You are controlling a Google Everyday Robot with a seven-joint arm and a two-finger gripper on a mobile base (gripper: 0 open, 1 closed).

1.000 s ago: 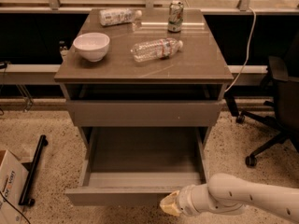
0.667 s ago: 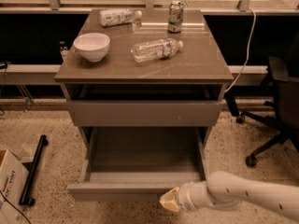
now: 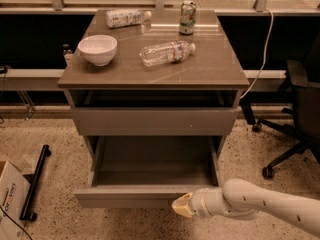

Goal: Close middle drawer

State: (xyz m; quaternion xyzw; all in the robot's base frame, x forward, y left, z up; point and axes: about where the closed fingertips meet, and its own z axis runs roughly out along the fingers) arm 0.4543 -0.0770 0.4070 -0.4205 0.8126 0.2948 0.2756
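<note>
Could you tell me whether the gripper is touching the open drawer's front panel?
Cannot tell: in the camera view the cream-tipped gripper overlaps the wide grey-brown middle drawer at its front panel, hiding any contact.

White bowl (image 3: 97, 49), clear bottle (image 3: 167, 52), can (image 3: 187, 17), chair (image 3: 300, 114)

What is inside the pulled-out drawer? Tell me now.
The middle drawer shows a bare floor, no items. Its rear lies shadowed under the upper drawer, so that part cannot be checked. The gripper is at its front panel.
</note>
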